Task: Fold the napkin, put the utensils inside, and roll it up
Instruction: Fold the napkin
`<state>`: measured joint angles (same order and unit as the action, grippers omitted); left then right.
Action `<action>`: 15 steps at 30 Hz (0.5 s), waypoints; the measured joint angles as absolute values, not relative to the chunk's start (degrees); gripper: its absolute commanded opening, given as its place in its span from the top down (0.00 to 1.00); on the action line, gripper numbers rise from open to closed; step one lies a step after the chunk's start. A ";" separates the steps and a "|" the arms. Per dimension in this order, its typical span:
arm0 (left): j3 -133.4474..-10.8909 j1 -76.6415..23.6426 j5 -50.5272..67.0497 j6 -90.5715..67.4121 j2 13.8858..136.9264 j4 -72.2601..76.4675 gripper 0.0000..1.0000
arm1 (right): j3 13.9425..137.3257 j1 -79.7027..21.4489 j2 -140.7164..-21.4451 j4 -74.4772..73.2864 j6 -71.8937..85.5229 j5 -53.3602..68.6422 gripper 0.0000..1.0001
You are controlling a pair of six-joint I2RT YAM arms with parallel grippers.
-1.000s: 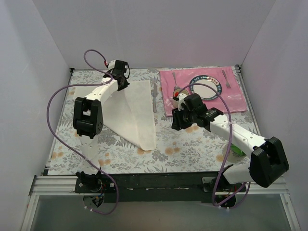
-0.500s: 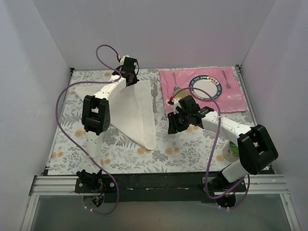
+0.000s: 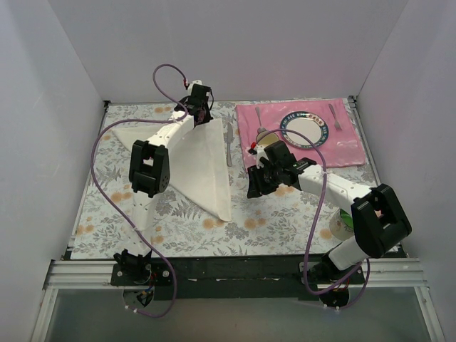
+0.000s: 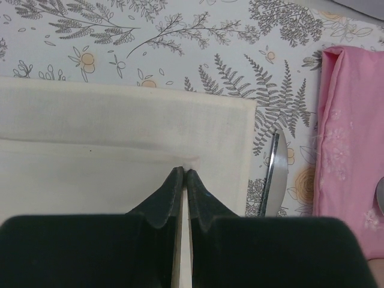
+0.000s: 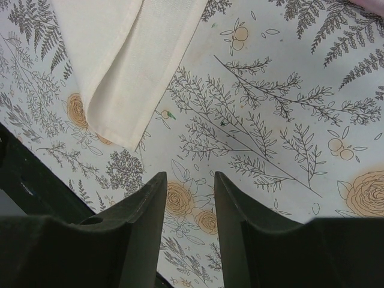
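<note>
The off-white napkin (image 3: 203,167) lies folded into a triangle on the floral tablecloth, its point toward the near edge. My left gripper (image 3: 205,120) is shut on a pinch of the napkin's upper layer near its back right corner; the left wrist view shows the fingertips (image 4: 177,175) closed on the cloth (image 4: 120,132). The silver knife (image 3: 229,142) lies just right of the napkin, and its blade shows in the left wrist view (image 4: 273,174). My right gripper (image 3: 252,190) is open and empty over bare tablecloth, right of the napkin's near corner (image 5: 117,72).
A pink placemat (image 3: 353,146) at the back right holds a plate (image 3: 288,130), a spoon (image 3: 260,120) and a fork (image 3: 335,117). Its edge shows in the left wrist view (image 4: 351,132). A green tape roll (image 3: 343,222) sits beside the right arm.
My left gripper has moved right along the back edge with the napkin's layer, pulling the fold over. The right arm drew in to the left, then stayed still.
</note>
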<state>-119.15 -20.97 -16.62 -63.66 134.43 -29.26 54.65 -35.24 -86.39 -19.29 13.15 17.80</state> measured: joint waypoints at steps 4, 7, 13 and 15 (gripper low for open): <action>-120.79 -21.23 -16.05 -63.24 134.72 -28.53 1.00 | 54.65 -35.24 -86.48 -19.29 13.15 17.80 0.54; -122.02 -21.34 -15.42 -62.98 134.93 -27.94 1.00 | 54.65 -35.24 -86.74 -19.33 13.15 17.78 0.54; -123.61 -21.78 -15.22 -61.95 136.70 -26.35 1.00 | 54.65 -35.24 -86.78 -19.33 13.15 17.78 0.54; -123.63 -21.89 -15.18 -61.71 137.53 -26.09 1.00 | 54.65 -35.24 -86.78 -19.33 13.15 17.78 0.54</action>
<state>-123.63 -21.89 -15.18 -61.71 137.53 -26.09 54.65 -35.24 -86.78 -19.33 13.15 17.78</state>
